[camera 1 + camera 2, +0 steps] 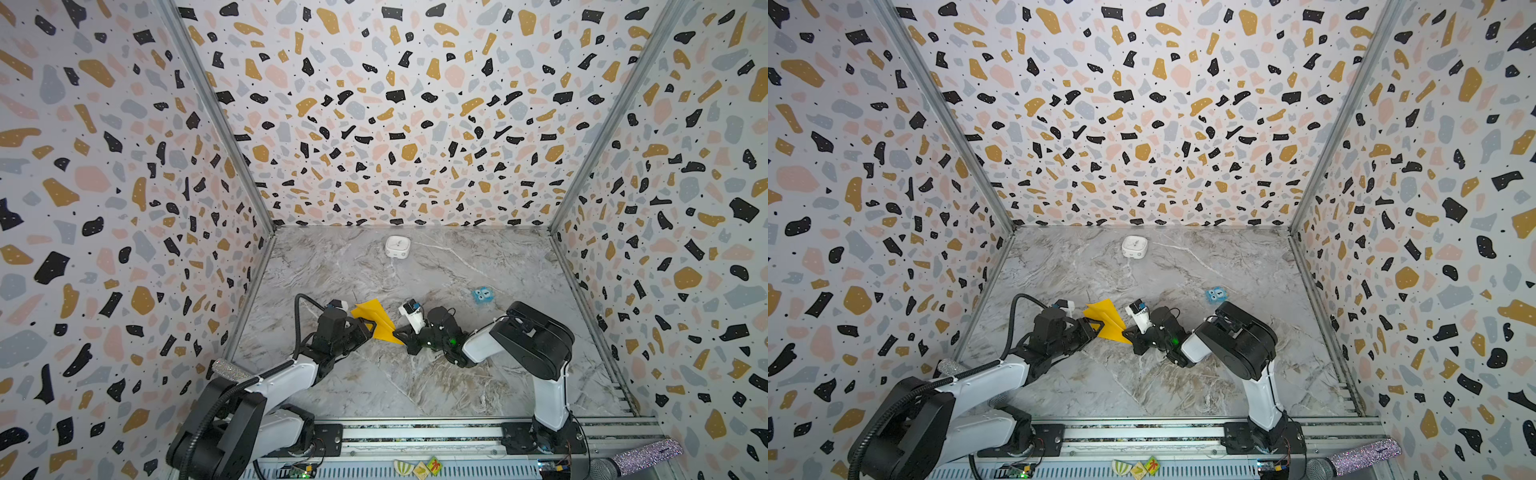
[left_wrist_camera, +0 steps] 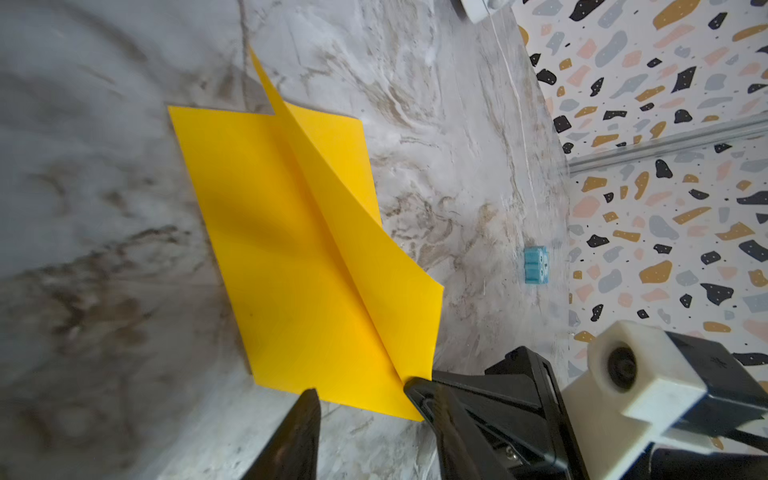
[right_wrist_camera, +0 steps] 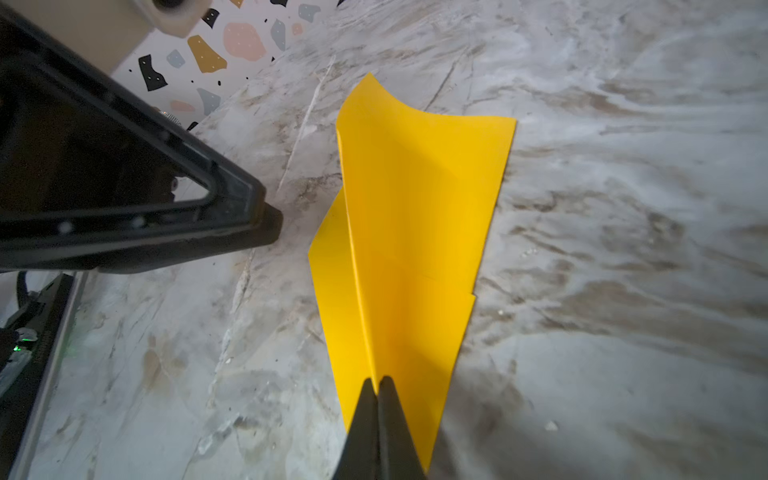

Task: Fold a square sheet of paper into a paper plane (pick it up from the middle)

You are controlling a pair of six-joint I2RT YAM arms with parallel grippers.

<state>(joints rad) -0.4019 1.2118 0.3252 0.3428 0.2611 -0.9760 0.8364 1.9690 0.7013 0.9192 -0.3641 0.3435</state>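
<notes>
My right claw (image 3: pixel 378 383), forearm stretched low from the right, pinches the paper plane (image 1: pixel 376 321) by its ridge, lower middle in both top views. My left claw (image 1: pixel 368 328) hovers spread just beside it.

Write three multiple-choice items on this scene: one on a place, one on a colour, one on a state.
1. In a top view, where is the blue cube?
A. Against the back wall.
B. On the table, right of the paper plane, apart from it.
C. On the paper plane.

2. The paper plane's colour?
A. Yellow-orange.
B. Green.
C. White.

3. The right gripper's state?
A. Open.
B. Shut on the paper plane's ridge.
C. Shut on the blue cube.

Answers:
1 B, bare marble lies between them.
2 A, both wrist views show it.
3 B, its fingers meet on the ridge in the right wrist view.
</notes>
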